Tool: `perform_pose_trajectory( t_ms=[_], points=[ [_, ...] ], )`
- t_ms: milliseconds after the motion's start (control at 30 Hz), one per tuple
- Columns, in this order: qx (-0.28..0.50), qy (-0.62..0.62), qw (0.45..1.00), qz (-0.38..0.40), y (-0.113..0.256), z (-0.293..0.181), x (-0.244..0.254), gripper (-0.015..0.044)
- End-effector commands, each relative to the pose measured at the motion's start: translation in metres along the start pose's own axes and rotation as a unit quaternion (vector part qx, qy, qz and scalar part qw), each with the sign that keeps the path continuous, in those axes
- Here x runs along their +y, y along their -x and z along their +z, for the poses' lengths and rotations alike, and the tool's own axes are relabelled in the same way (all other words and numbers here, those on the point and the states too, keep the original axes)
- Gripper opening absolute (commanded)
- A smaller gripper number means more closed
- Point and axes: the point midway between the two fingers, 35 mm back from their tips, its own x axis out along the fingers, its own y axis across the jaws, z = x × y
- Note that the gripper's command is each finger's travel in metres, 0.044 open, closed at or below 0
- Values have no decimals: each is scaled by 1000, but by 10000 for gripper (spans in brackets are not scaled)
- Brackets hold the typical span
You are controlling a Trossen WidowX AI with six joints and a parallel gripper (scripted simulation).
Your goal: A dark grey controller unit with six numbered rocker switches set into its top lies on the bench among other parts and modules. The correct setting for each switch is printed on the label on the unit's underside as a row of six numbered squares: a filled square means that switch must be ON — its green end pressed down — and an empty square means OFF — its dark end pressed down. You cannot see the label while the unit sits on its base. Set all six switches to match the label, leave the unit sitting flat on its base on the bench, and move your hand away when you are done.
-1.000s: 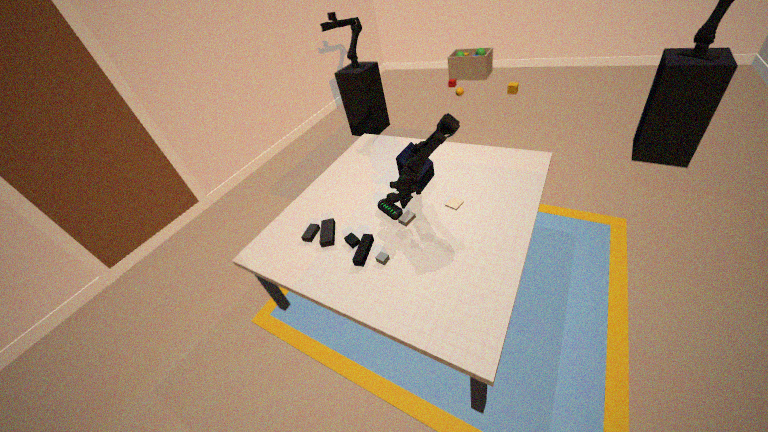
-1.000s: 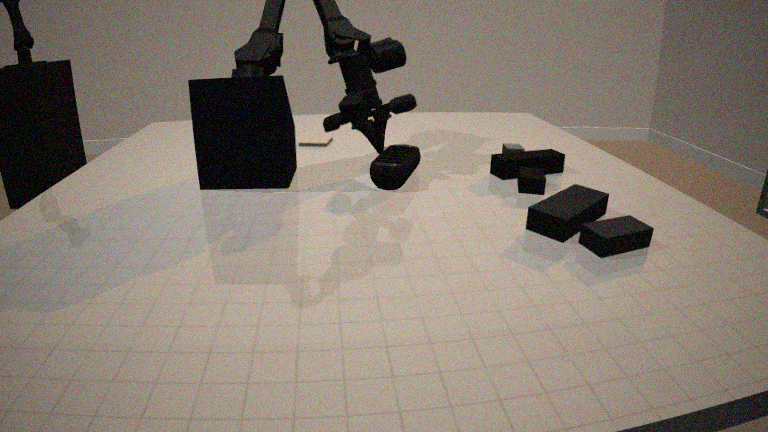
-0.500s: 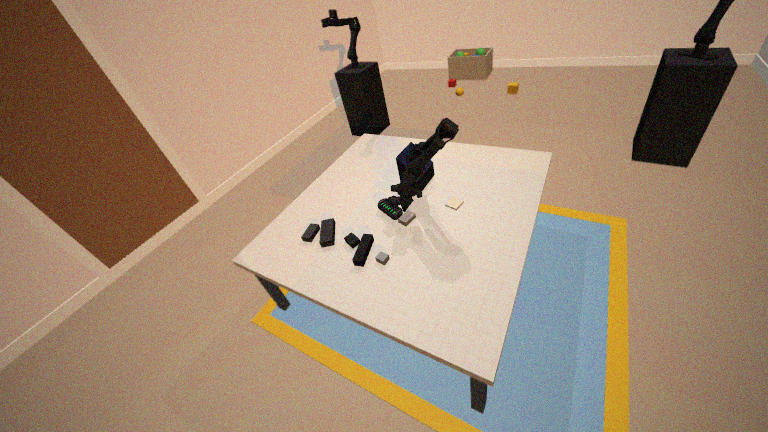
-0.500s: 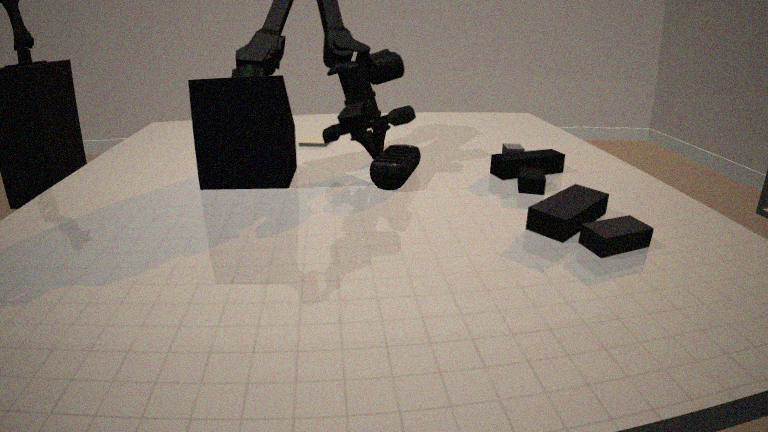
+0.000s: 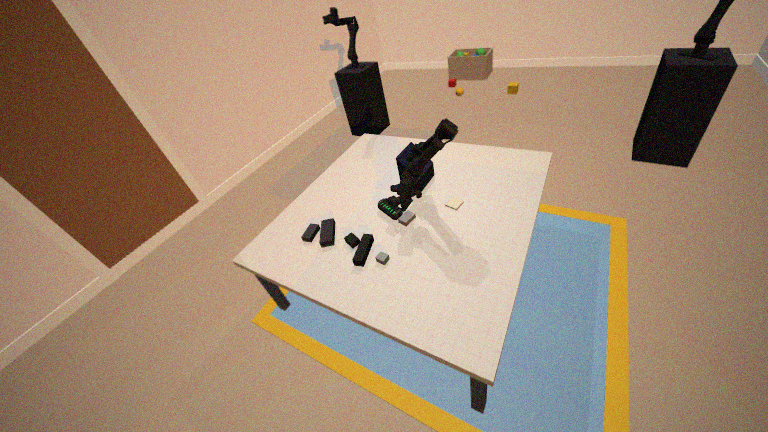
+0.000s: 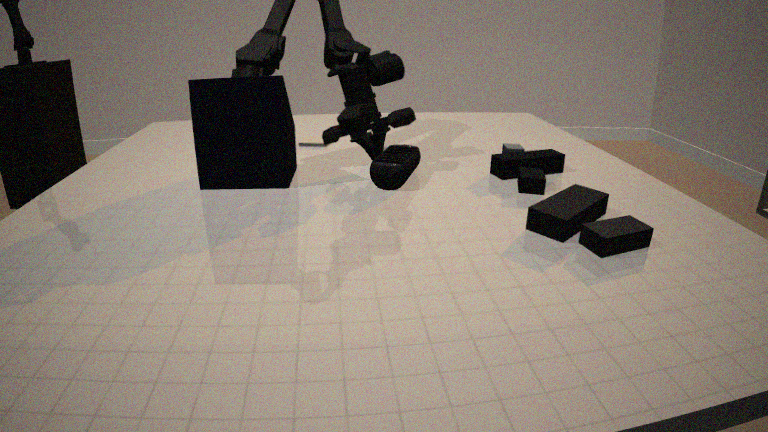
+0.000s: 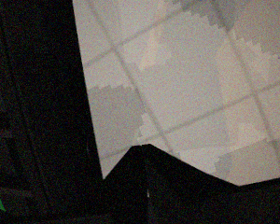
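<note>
The dark grey controller unit [image 5: 389, 207] [image 6: 395, 168] [image 7: 42, 93] is on the bench with its switch side up. A row of green switch ends shows small in the top view. I cannot read the single switches there. In the wrist view it fills the left side, dark, with one green corner at the lower left. Whether it lies fully flat or slightly tilted is not clear. Its underside label is hidden. My gripper [image 6: 376, 156] [image 7: 141, 154] is shut and empty, its tips low, close beside the unit's long side. Whether they touch it is not clear.
A grey block [image 5: 406, 217] lies close beside the unit. Black blocks [image 5: 327, 232] [image 6: 567, 212] and a small grey block [image 5: 382, 258] [image 6: 513, 148] lie farther away. A thin pale card [image 5: 454, 203] [image 6: 312, 144] lies on the other side. The arm's black pedestal [image 6: 243, 133] stands nearby.
</note>
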Motion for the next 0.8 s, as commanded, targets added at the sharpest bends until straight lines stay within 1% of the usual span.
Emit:
perform_pose_trajectory(
  t_ms=[0, 767],
  points=[
    [1, 1, 1000, 1, -1, -1, 3, 0],
    [1, 2, 1000, 2, -3, -1, 11, 0]
  ],
)
